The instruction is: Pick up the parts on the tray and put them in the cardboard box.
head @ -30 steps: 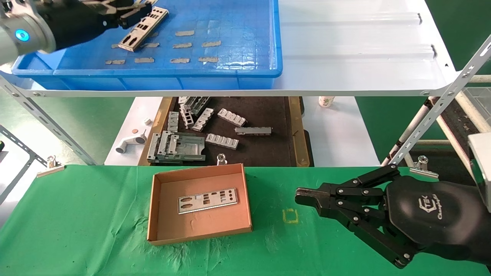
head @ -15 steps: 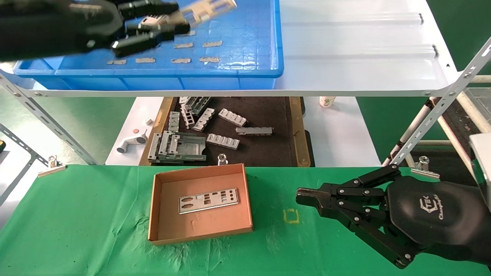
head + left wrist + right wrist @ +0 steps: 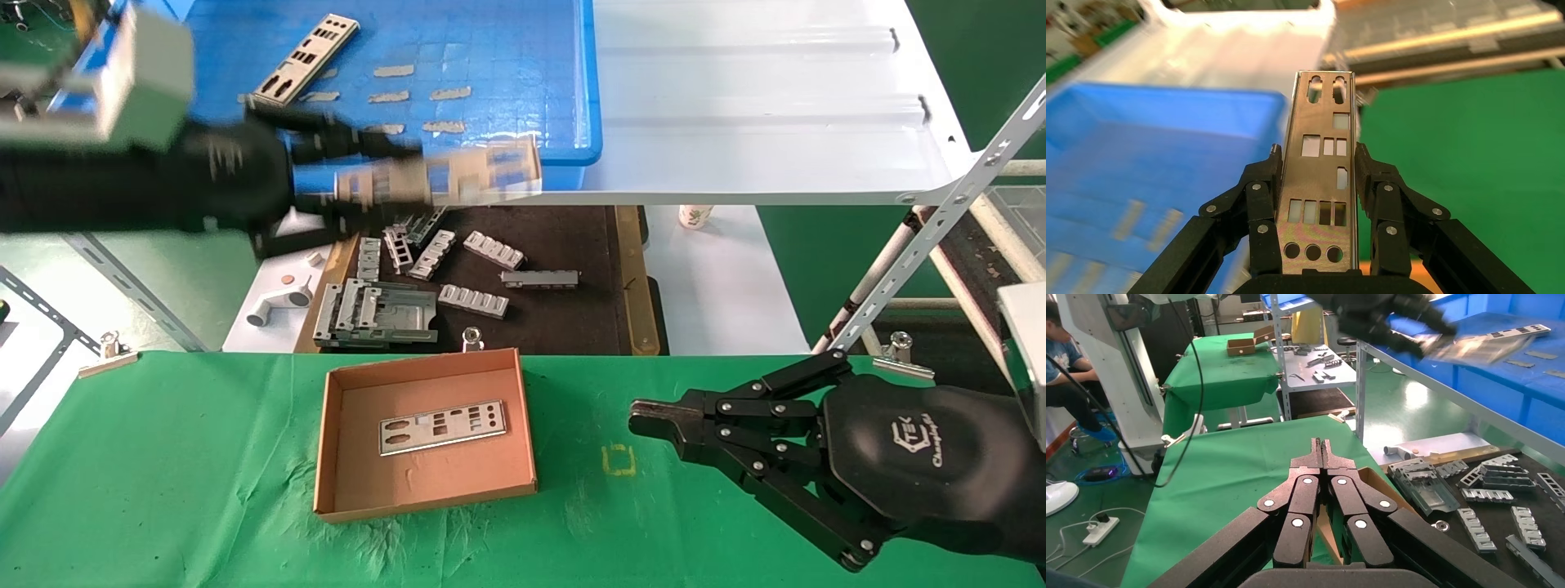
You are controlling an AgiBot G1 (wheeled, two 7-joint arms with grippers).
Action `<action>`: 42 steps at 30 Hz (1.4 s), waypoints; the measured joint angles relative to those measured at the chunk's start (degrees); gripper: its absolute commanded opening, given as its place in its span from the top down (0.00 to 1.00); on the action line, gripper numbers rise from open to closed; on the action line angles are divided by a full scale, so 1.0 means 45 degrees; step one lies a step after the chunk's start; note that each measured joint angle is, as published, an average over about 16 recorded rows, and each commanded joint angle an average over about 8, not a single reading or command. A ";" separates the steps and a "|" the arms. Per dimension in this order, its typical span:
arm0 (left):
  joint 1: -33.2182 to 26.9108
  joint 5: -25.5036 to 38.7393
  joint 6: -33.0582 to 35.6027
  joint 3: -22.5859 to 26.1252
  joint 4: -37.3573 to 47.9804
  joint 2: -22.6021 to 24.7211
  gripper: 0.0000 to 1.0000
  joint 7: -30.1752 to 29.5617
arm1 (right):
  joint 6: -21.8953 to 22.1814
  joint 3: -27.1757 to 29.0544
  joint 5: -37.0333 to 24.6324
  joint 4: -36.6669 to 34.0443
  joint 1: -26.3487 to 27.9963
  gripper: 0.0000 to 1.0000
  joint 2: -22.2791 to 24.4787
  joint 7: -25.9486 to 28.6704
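A: Left gripper [image 3: 1318,184]?
B: Jaws clenched on a plate [image 3: 1319,177], in the air by the tray's [image 3: 490,159] near edge.
A: Other plates?
B: One in the tray [image 3: 304,60], one in the box [image 3: 442,426] [image 3: 327,425].
A: Right gripper [image 3: 654,425]?
B: Jaws closed, empty, over the green worktop [image 3: 163,490].

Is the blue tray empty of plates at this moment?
No: in the head view one plate lies in the tray, while the left gripper holds another plate.
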 measured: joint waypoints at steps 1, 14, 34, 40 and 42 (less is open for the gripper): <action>0.0227 -0.0039 -0.0072 0.0129 -0.0243 -0.0065 1.00 -0.0026 | 0.0000 0.0000 0.0000 0.0000 0.0000 1.00 0.0000 0.0000; 0.3192 0.0553 -0.2208 0.1223 -0.1848 -0.0120 1.00 -0.0106 | 0.0000 0.0000 0.0000 0.0000 0.0000 1.00 0.0000 0.0000; 0.5099 0.2045 -0.4710 0.1988 -0.2267 0.0545 1.00 0.0559 | 0.0000 0.0000 0.0000 0.0000 0.0000 1.00 0.0000 0.0000; 0.5132 0.2216 -0.4927 0.2070 -0.1819 0.0829 1.00 0.0946 | 0.0000 -0.0001 0.0000 0.0000 0.0000 1.00 0.0000 0.0000; 0.5108 0.2246 -0.4962 0.2083 -0.1647 0.0923 0.99 0.1071 | 0.0000 -0.0001 0.0000 0.0000 0.0000 1.00 0.0000 0.0000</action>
